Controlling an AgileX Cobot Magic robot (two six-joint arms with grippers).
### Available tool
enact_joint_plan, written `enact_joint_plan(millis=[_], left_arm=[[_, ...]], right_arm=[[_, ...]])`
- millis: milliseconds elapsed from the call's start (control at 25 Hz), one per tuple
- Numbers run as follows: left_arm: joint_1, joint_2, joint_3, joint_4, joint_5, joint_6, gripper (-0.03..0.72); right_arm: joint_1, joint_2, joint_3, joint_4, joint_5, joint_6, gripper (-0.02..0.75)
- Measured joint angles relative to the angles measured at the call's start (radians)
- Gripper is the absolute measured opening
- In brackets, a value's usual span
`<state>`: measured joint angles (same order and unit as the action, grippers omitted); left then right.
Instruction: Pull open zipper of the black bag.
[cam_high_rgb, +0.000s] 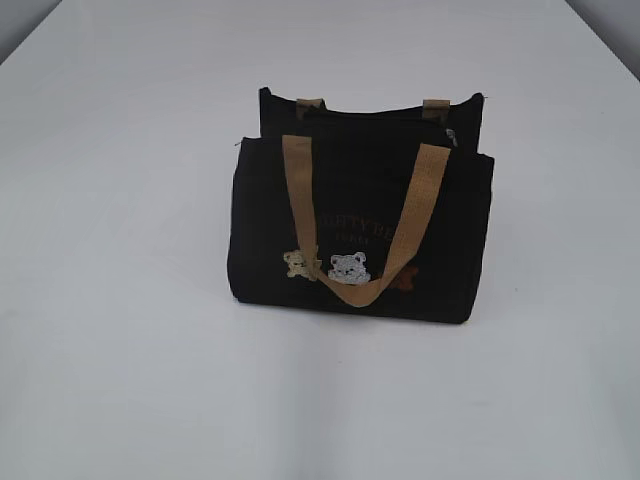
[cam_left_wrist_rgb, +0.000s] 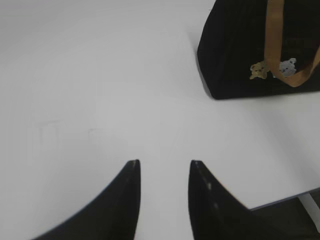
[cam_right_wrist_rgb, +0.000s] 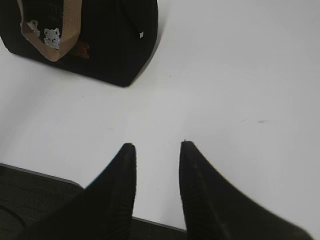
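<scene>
1. Standing upright near the middle of the white bench (cam_high_rgb: 120, 330), the small black fabric bag (cam_high_rgb: 360, 200) shows tan webbing handles (cam_high_rgb: 300, 190) and small bear patches (cam_high_rgb: 348, 268) on its front.
2. Its black zipper (cam_high_rgb: 380, 118) runs along the top edge; the pull near the right end is too small to make out.
3. The left end effector (cam_left_wrist_rgb: 164, 167) hangs over bare bench, jaws parted and empty, well apart from the bag, which sits ahead to its right.
4. The right end effector (cam_right_wrist_rgb: 157, 150) is likewise parted and empty, with the bag ahead to its left.
</scene>
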<state>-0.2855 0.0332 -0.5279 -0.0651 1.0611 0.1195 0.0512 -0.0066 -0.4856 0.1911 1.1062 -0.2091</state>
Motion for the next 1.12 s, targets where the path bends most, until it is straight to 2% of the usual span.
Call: enact_joint_plan(millis=[760, 840, 1040, 1120], left_arm=[[0.003, -0.041, 0.001, -0.012, 0.001, 0.016, 0.235], [0.032, -0.042, 0.001, -0.012, 0.001, 0.016, 0.235], [0.207, -0.042, 0.001, -0.013, 0.001, 0.016, 0.235], [0.229, -0.042, 0.001, -0.013, 0.001, 0.016, 0.235]], right_arm=[[0.000, 0.000, 0.000, 0.008, 0.000, 0.000, 0.241], [0.000, 0.000, 0.000, 0.008, -0.001, 0.000, 0.241], [-0.018, 0.000, 0.000, 0.013, -0.003, 0.000, 0.241], [-0.035, 0.000, 0.000, 0.016, -0.004, 0.000, 0.241]])
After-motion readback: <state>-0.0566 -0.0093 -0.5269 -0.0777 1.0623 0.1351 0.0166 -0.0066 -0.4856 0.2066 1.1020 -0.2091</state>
